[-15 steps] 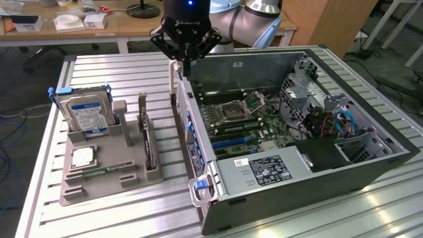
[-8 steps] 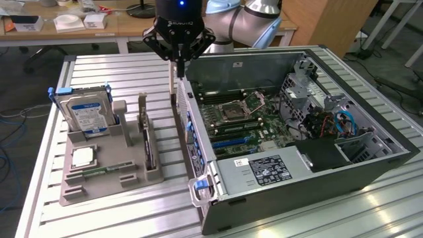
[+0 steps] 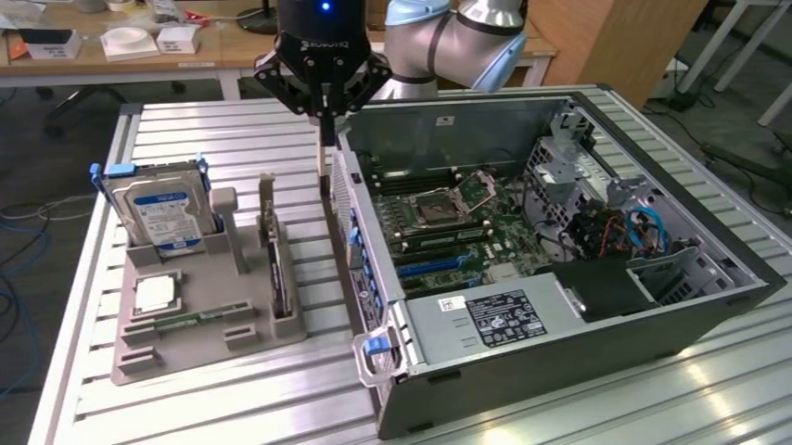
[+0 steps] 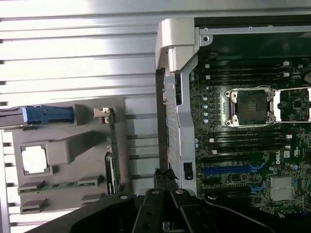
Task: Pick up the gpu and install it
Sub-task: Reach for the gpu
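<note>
The slatted surface (image 3: 223, 130) carries an open computer case (image 3: 693, 306) on one side of the gripper (image 3: 326, 139) and a grey holder tray (image 3: 185, 348) on the other. The gripper hangs over the strip between them, close to the case wall, its fingers pressed together with nothing seen between them. The gpu (image 3: 280, 278) stands on edge in the tray's nearest slot, just beside and below the gripper, its long axis parallel to the case wall. Beyond it sits the blue-labelled hard drive (image 3: 161, 209). Grey posts (image 3: 225, 209) flanking the card look likeliest to crowd a grasp.
</note>
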`<state>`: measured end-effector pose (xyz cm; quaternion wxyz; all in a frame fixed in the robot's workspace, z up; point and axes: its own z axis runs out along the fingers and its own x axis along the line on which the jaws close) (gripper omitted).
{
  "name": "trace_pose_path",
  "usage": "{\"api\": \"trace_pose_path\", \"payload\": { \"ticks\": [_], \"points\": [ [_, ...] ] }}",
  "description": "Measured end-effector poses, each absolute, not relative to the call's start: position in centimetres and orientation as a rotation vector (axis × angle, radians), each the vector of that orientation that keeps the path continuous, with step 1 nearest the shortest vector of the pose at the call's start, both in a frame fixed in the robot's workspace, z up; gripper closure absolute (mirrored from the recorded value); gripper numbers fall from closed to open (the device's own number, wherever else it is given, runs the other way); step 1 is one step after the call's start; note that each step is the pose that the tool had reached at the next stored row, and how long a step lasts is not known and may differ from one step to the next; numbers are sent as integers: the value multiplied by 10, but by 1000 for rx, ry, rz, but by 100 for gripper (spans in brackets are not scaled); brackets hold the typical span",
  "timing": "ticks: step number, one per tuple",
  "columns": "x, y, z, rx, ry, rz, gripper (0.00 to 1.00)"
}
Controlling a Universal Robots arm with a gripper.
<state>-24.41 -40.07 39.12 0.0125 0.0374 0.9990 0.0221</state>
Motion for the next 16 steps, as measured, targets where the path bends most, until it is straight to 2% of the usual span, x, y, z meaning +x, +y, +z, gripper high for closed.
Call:
{"api": "trace_pose_path", "payload": {
  "ticks": [16],
  "points": [
    [-266, -401, 390, 117, 3114, 69, 90]
  ]
}}
